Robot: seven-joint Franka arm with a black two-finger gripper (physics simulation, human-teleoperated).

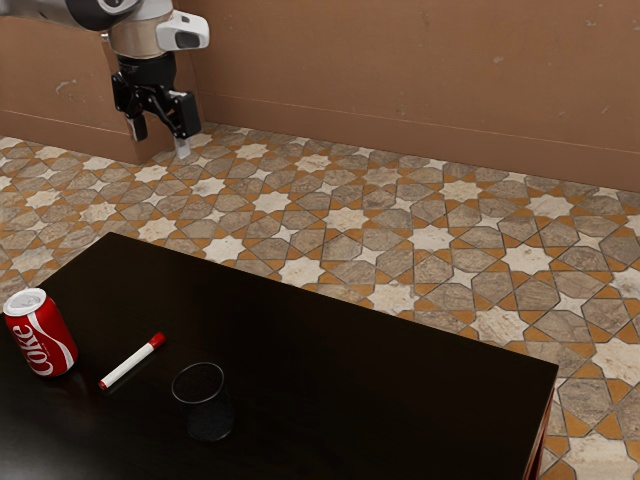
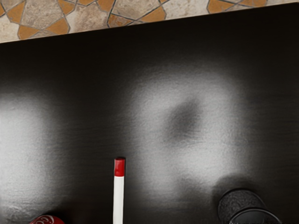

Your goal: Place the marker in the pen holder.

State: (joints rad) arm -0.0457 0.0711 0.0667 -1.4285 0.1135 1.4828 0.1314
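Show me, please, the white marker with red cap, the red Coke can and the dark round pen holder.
White marker [image 1: 130,365], exterior view, middle of its white barrel.
Coke can [image 1: 42,336], exterior view, its printed side.
Pen holder [image 1: 210,421], exterior view, its lower wall.

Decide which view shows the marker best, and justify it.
The exterior view: the whole marker lies in sight, both ends included, between the can and the cup. The wrist view shows its red cap and part of its white barrel, cut off by the picture's edge.

glossy dark tabletop [image 1: 320,340], shiny metallic can [image 1: 42,334], mesh-like pen holder [image 1: 209,420]
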